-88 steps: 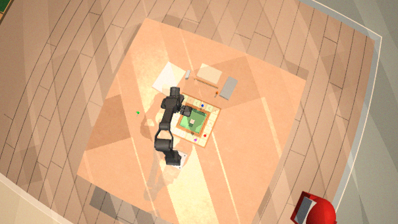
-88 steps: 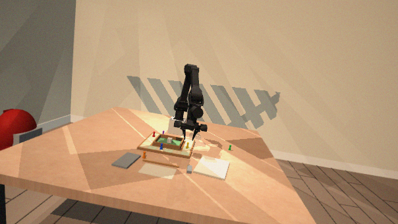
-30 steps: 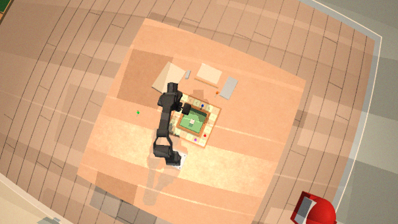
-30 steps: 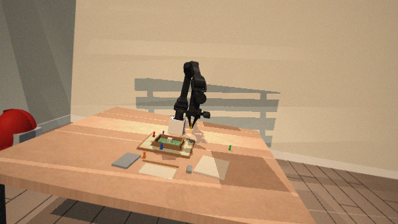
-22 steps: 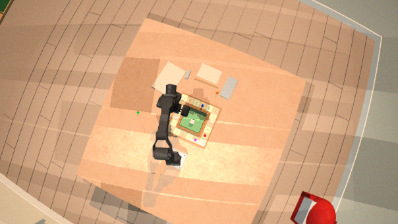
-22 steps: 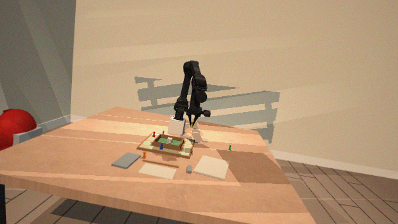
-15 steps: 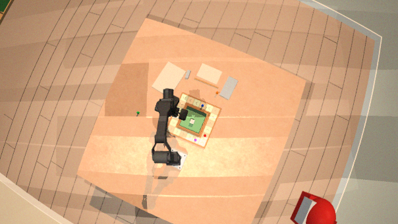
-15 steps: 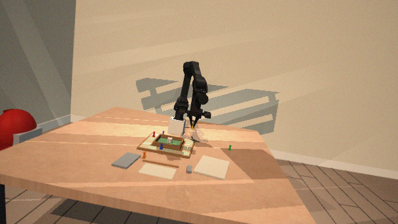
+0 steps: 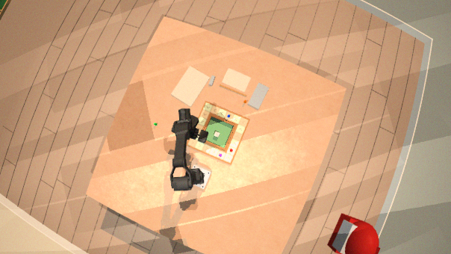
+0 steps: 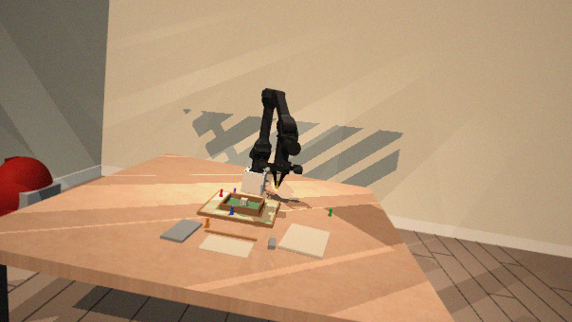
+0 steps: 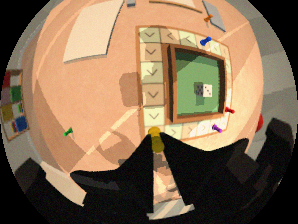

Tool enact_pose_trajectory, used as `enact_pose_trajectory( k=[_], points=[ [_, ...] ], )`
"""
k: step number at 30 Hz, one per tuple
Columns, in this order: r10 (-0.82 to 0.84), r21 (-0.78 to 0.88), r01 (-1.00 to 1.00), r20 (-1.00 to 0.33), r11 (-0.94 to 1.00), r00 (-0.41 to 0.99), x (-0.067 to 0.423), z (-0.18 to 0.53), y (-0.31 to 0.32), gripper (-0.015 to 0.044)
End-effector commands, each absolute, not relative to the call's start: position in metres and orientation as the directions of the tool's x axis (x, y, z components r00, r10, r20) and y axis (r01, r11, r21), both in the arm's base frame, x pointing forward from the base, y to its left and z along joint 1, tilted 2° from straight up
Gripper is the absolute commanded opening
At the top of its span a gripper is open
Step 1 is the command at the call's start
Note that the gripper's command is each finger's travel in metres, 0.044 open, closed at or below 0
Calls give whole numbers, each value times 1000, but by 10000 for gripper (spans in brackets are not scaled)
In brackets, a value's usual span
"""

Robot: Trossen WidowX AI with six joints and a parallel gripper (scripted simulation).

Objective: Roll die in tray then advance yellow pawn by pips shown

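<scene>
The hand (image 11: 154, 144) is pinched shut on the yellow pawn (image 11: 154, 140), holding it off the board (image 11: 154, 52) above the arrow squares on the left edge as the wrist view shows it, while in the exterior view the pawn hangs just past the board's far right corner. The die (image 11: 208, 90) lies in the green tray (image 11: 189, 70) at the middle of the board, though its top pips are too small to read. The blue pawn (image 11: 206, 42), the red pawn (image 11: 229, 110) and the purple pawn (image 11: 216, 127) stand on the border squares, and a green pawn (image 10: 330, 212) stands alone on the worktop (image 10: 118, 256), well apart to the right
</scene>
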State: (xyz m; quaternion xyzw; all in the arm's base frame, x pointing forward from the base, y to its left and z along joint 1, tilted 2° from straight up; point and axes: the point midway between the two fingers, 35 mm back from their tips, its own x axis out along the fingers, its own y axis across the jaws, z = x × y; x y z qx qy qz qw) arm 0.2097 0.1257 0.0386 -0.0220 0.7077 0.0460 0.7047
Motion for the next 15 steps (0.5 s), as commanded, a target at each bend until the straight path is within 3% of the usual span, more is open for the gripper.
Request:
enact_pose_trajectory(
  k=[1, 15],
  points=[
    [33, 33, -93, -999, 995, -6, 197, 31, 125, 0],
    [33, 34, -92, -999, 995, -8, 159, 8, 117, 0]
  ],
)
